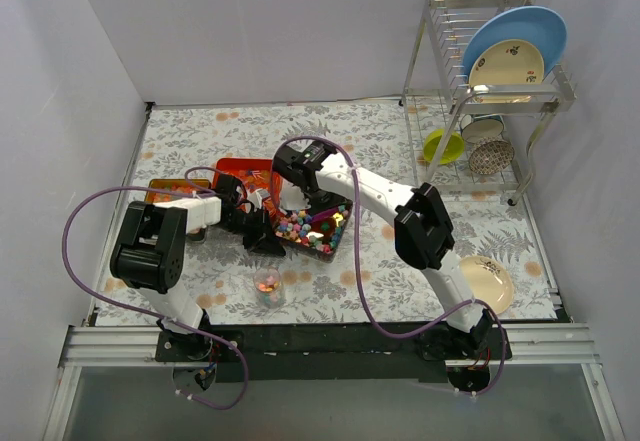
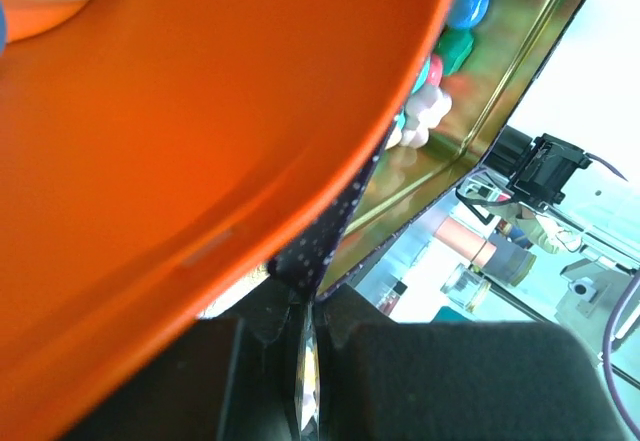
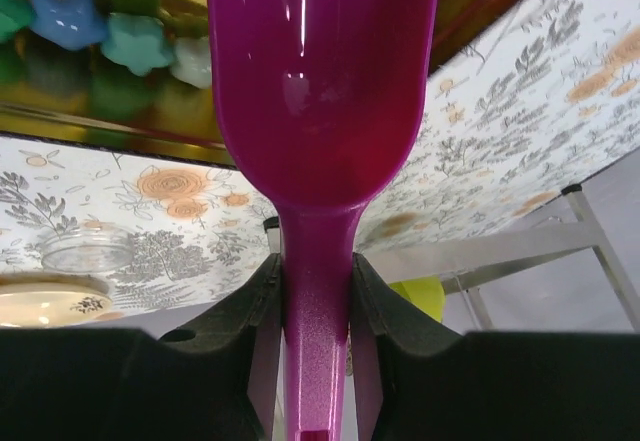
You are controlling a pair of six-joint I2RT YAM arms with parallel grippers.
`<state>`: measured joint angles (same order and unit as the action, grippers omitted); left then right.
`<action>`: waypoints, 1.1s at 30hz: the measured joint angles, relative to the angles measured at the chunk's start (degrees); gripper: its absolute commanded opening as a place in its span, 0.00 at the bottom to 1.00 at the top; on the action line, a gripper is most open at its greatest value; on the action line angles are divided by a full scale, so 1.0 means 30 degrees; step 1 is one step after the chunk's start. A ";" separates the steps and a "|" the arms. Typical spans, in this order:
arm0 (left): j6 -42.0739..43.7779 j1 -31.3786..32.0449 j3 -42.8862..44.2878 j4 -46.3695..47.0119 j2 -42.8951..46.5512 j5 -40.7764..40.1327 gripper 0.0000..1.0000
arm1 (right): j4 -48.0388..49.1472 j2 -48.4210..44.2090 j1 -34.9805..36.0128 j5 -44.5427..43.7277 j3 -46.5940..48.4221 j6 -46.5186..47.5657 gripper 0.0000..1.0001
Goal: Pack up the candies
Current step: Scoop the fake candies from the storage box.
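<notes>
1. Table [image 1: 400, 141], covered in a grey-and-orange floral cloth. Both grippers work over its middle.
2. Chrome wire dish rack [image 1: 447, 31], well off to the right of the right gripper [image 3: 315, 271] and further back. It holds a blue plate and a cream one.
3. Shallow orange plastic tray [image 1: 240, 169], just beyond the left gripper [image 2: 305, 361]. In the left wrist view its underside or wall fills most of the frame, very close to the fingers.
4. Rectangular tin [image 1: 315, 253], gold inside and dark speckled outside, directly ahead of the left gripper and under the right one. The left gripper is clenched on the tin's near corner wall, with the thin edge pinched between both pads.
5. Glossy purple plastic scoop [image 3: 320, 91], gripped by the right gripper. Its fingers clamp the narrow handle from both sides, and the bowl points left and down, into the tin.
6. Round cream plate [image 1: 487, 283] with a flower print, flat on the cloth, back toward the right arm's base and well apart from the scoop.
7. Small clear glass jar [image 1: 268, 286], upright on the cloth, near the left gripper on its base side. Something pinkish-orange sits inside; I cannot tell what.
8. Candies [image 1: 305, 226]: small pastel lumps in blue, green, pink and white, heaped in the tin. They lie just ahead of the scoop's bowl, and the scoop shows none inside.
</notes>
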<state>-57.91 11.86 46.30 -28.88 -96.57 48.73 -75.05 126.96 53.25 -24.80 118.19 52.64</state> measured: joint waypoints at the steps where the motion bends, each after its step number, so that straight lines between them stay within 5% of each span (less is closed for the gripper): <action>1: 0.0000 -0.0007 0.0036 -0.0022 -0.0073 0.0044 0.00 | 0.0029 0.0153 0.0044 0.0000 0.0015 0.0102 0.01; 17: -0.0015 -0.0029 0.1275 -0.0168 -0.1239 0.0080 0.00 | 0.2798 0.0561 0.0962 0.0160 -0.0663 0.2594 0.01; 33: -0.0160 -0.0277 0.1268 -0.0138 -0.1501 0.0743 0.00 | 0.4889 0.0466 0.0998 0.2492 -0.2441 0.1428 0.01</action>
<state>-58.39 11.03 50.11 -29.30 -101.08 50.96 -60.38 128.35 56.25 -17.32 110.87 56.93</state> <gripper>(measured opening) 0.009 0.353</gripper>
